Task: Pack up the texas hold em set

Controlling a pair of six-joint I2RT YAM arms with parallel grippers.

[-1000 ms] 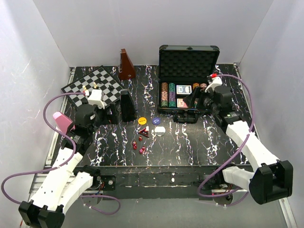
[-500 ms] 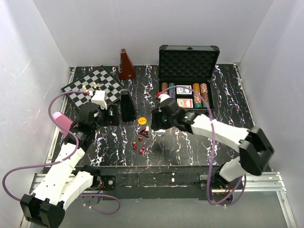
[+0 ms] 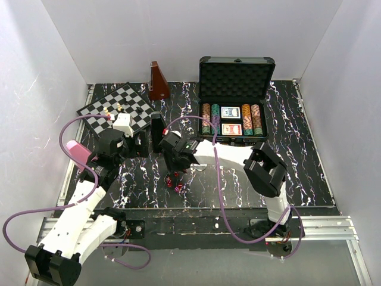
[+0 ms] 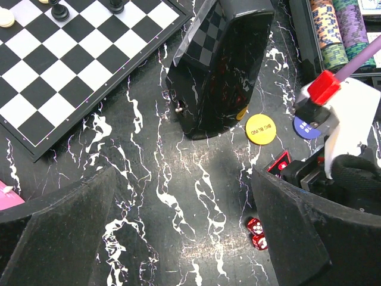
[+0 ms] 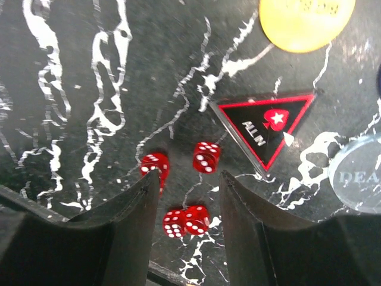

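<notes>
Right wrist view, right fingers point(image 5: 128, 232) moved from case point(image 3: 237, 74) to red dice point(image 5: 186, 220), narrowed but apart, left fingers point(image 4: 65, 220) wide

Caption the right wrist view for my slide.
Right tool open above two red dice; three more dice, an ALL IN triangle and a yellow button lie beyond.

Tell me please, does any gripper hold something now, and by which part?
Nothing is held. The right gripper stands open above two red dice, not clamped on them; the left gripper is open and empty.
</notes>
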